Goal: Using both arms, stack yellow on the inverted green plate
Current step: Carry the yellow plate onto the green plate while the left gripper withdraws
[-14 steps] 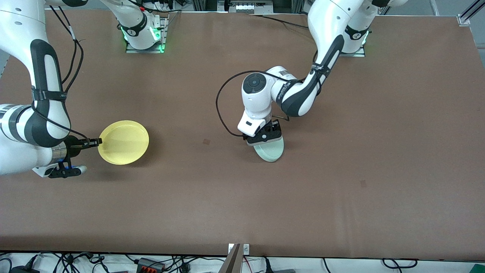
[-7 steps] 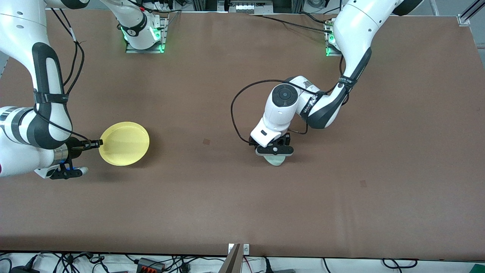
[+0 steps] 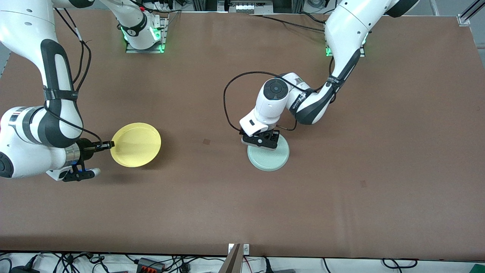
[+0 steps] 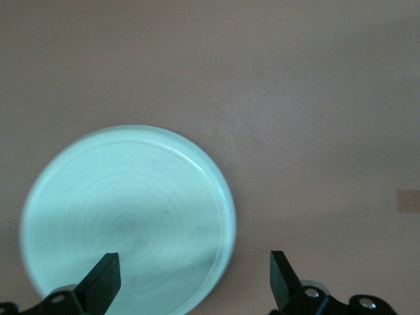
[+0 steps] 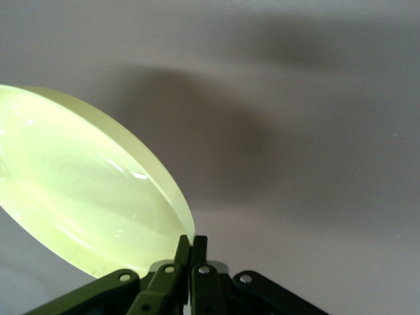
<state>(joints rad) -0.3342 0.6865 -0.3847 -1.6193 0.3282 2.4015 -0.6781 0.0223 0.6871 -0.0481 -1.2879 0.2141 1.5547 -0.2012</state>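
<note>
Yellow plate (image 3: 136, 144), clamped in the right end effector (image 3: 107, 144), needed level carrying onto the green plate (image 3: 268, 156) (left end effector (image 3: 261, 139) apart above it).

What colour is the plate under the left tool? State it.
Pale mint green, almost whitish with faint concentric rings; the left wrist view shows it best.

Glossy plastic-looking yellow plate (image 3: 136, 144), smooth pale green plate (image 3: 269, 157), matt brown table (image 3: 242, 204).

A brown tabletop (image 3: 242, 197) fills the view; tangled cables (image 3: 68, 261) lie on the pale floor at six o'clock.
</note>
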